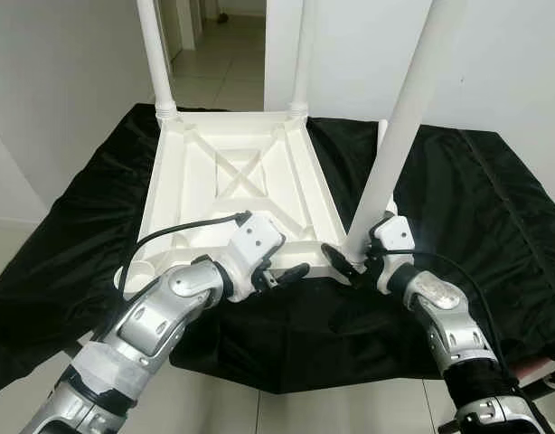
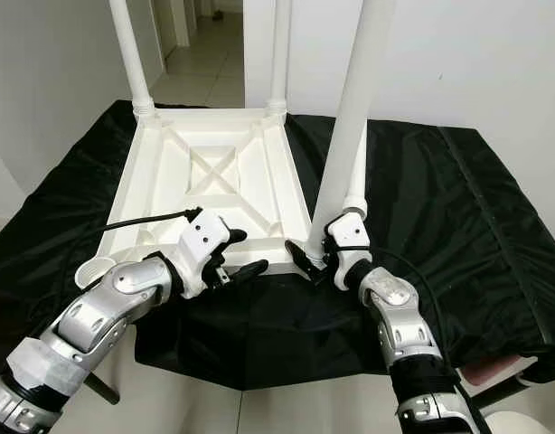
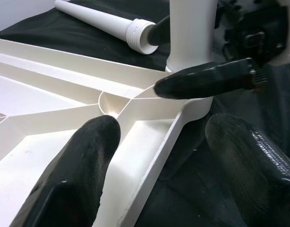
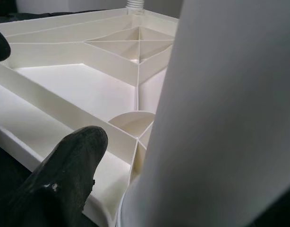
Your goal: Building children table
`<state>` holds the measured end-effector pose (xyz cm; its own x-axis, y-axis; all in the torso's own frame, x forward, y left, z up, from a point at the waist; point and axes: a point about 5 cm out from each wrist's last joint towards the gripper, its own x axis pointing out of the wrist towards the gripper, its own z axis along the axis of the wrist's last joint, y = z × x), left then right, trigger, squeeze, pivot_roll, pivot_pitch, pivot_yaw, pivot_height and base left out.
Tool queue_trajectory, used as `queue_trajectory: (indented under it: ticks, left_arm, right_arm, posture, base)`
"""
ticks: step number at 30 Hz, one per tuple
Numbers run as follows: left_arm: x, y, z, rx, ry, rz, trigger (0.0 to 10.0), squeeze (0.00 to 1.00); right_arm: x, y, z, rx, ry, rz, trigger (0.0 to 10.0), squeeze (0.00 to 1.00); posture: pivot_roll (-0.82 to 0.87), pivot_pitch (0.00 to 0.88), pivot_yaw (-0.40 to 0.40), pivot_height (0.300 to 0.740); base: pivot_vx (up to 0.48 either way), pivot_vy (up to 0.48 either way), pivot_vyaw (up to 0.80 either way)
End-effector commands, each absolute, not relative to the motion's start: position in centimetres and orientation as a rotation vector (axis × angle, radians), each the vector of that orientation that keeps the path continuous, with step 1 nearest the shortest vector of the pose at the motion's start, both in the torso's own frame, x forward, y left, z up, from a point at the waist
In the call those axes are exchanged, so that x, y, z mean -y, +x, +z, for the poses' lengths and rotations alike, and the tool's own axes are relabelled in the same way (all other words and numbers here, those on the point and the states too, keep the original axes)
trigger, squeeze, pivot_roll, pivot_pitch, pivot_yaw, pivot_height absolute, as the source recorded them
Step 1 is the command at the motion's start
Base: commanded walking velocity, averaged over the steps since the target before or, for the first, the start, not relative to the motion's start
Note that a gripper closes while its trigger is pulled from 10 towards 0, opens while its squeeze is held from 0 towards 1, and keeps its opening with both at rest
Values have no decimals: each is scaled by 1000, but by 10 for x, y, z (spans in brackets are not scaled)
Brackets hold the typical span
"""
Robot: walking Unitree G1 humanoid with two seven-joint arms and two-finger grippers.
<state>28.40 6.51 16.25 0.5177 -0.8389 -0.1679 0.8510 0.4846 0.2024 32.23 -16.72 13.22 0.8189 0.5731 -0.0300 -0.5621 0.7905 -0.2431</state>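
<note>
White plastic tabletop (image 1: 237,194) lay upside down on black cloth (image 1: 458,208), its near edge between the left gripper (image 1: 279,274)'s spread fingers, while the right gripper (image 1: 348,259) stood open around an upright leg (image 1: 399,136) at the near corner.

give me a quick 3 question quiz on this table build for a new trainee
1. True or false: the white tabletop lies upside down on the black cloth.
2. How many legs stand in the tabletop's corners? A) one B) three C) four
3. Which gripper is open round the base of the near right leg?

Key
1. True: its ribbed underside faces up.
2. B: the two far legs and the near right one stand upright; the near left corner socket is bare, and a spare leg lies on the cloth.
3. The right gripper; the left gripper hovers open at the tabletop's near edge.
</note>
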Motion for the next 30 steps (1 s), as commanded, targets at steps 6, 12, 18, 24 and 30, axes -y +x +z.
queue_trajectory:
  ticks: [6, 12, 18, 24, 30]
  left_arm:
    - [-59, 272, 161, -75, 270, -1202, 10000, 0]
    - [-59, 272, 162, -73, 268, -1193, 10000, 0]
    - [-61, 274, 162, -71, 275, -1183, 10000, 0]
    - [-62, 276, 164, -71, 278, -1177, 10000, 0]
    - [-60, 275, 164, -71, 275, -1180, 10000, 0]
  right_arm:
    - [162, 323, 127, 33, -248, 662, 6157, 0]
    - [164, 320, 122, 17, -221, 679, 0, 0]
    - [166, 318, 118, 10, -203, 671, 0, 0]
    - [166, 314, 111, -19, -188, 650, 10000, 0]
    - [167, 312, 110, -30, -169, 602, 10000, 0]
  posture:
    - [26, 0, -18, 740]
    - [29, 0, -23, 740]
    - [26, 0, -24, 740]
    - [21, 0, -19, 740]
    - [20, 0, -16, 740]
  base:
    - [0, 0, 0]
    - [0, 0, 0]
    - [0, 0, 0]
    - [0, 0, 0]
    - [0, 0, 0]
